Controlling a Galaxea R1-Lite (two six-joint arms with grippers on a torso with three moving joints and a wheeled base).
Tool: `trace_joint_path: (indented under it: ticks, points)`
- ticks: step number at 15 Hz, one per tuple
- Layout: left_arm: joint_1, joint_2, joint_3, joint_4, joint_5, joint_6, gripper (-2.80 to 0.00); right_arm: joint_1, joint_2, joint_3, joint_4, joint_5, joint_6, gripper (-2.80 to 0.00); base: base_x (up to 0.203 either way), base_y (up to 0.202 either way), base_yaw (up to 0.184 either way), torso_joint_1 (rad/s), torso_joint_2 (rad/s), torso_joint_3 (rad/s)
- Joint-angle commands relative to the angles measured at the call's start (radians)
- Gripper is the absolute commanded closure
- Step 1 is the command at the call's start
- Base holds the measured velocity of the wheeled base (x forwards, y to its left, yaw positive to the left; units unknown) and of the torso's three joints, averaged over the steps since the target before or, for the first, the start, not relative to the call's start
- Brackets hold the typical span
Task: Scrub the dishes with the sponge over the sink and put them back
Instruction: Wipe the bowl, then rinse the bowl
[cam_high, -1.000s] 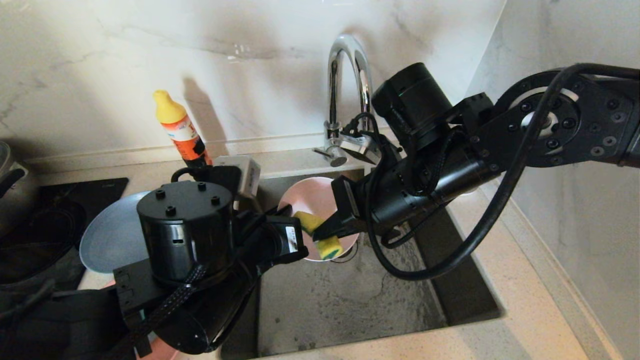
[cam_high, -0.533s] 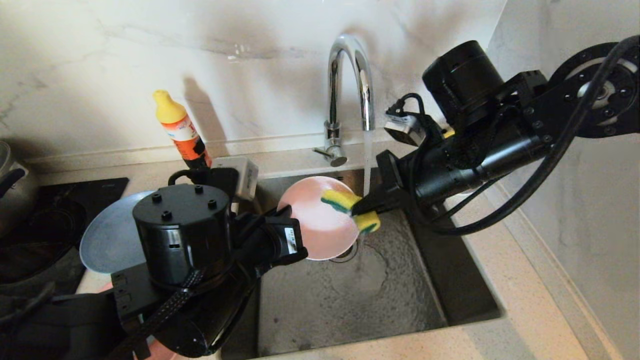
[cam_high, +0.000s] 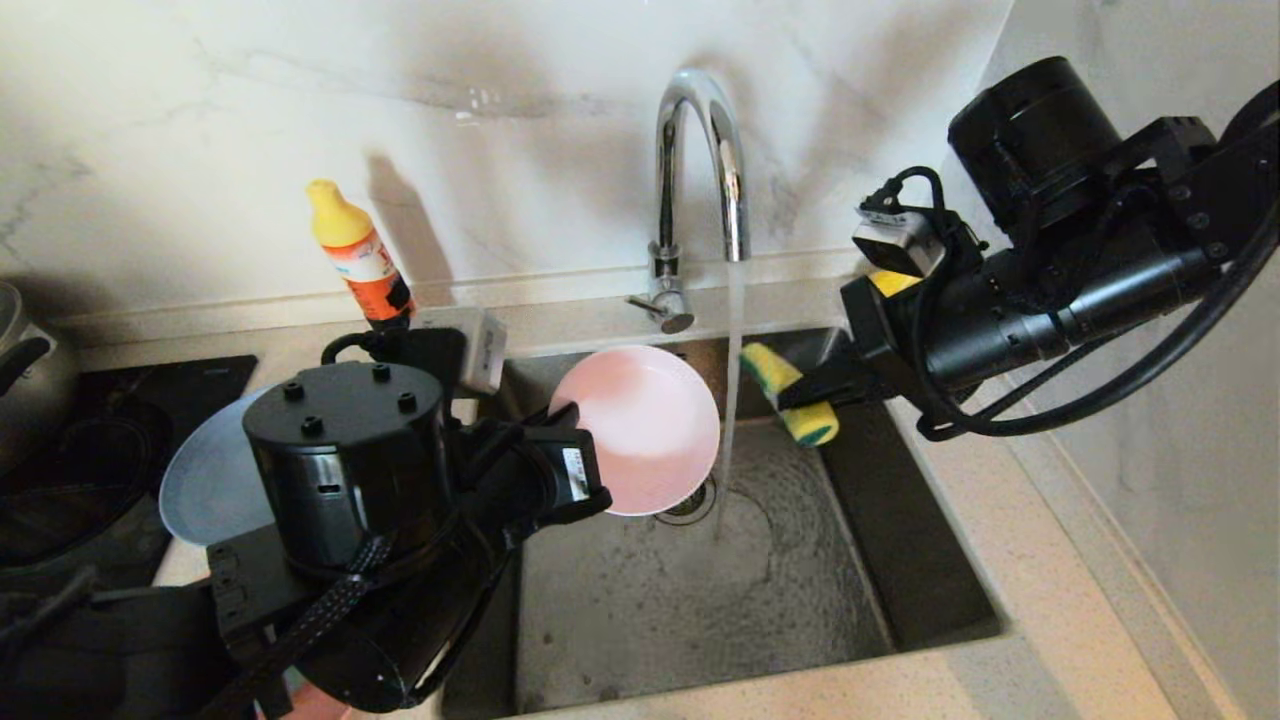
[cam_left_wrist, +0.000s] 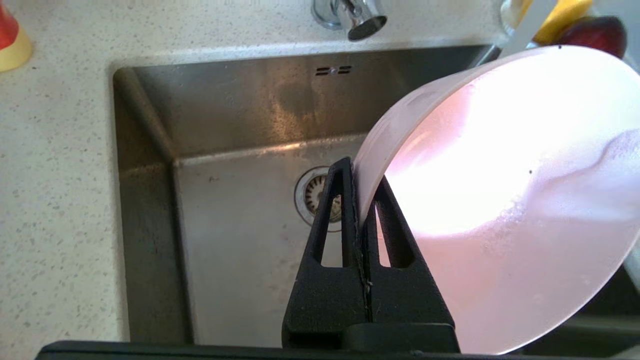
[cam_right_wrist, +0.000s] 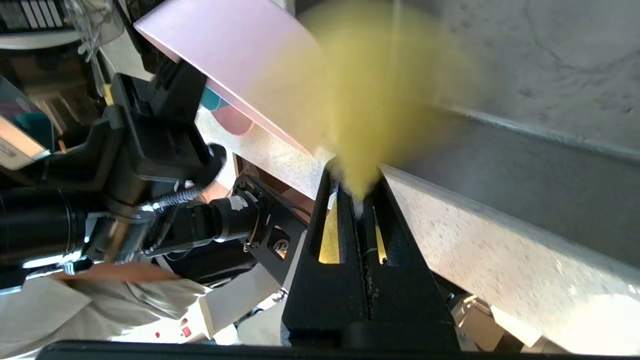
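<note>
Speckled counter (cam_high: 1040, 610): soap bottle (cam_high: 357, 258), plate (cam_high: 205, 480)

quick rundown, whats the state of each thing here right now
faucet: running, stream falling into the sink
pink bowl: tilted on edge over the sink, beside the stream, sudsy inside
sponge: held apart from the bowl, on the far side of the stream
left tool: shut on the bowl's rim
right tool: shut on the sponge
grey-blue plate: lying on the counter left of the sink

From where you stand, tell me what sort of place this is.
Most likely a home kitchen counter: a steel sink set into a speckled countertop, a chrome faucet running water, a dish-soap bottle against the marble wall, and a dark cooktop on the left.
</note>
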Motion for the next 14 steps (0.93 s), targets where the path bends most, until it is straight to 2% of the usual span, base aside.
trace_joint_path:
  ticks: [1, 3, 6, 9, 12, 14]
  points:
    - [0.015, 0.005, -0.010, 0.008, -0.004, -0.007, 0.00, -0.013, -0.075, 0.033, 0.004, 0.004, 0.003, 0.00, 0.000, 0.000, 0.000, 0.000, 0.00, 0.000]
    - [0.036, 0.038, -0.026, 0.045, -0.036, -0.013, 0.00, -0.037, -0.154, 0.072, 0.004, 0.004, 0.003, 0.00, 0.000, 0.000, 0.000, 0.000, 0.00, 0.000]
    - [0.061, 0.056, -0.131, 0.271, -0.129, -0.102, 0.00, -0.066, -0.301, 0.224, -0.005, 0.003, -0.005, 0.00, 0.000, 0.000, 0.000, 0.000, 0.00, 0.000]
    - [0.092, 0.114, -0.370, 0.569, -0.225, -0.234, 0.00, -0.084, -0.442, 0.376, -0.010, -0.002, -0.012, 0.00, 0.000, 0.000, 0.000, 0.000, 0.00, 0.000]
    - [0.122, 0.252, -0.673, 0.799, -0.259, -0.370, 0.00, -0.091, -0.564, 0.454, -0.009, -0.001, -0.014, 0.00, 0.000, 0.000, 0.000, 0.000, 0.00, 0.000]
    - [0.141, 0.358, -0.822, 0.920, -0.273, -0.431, 0.00, -0.092, -0.616, 0.487, -0.009, -0.002, -0.015, 0.00, 0.000, 0.000, 0.000, 0.000, 0.00, 0.000]
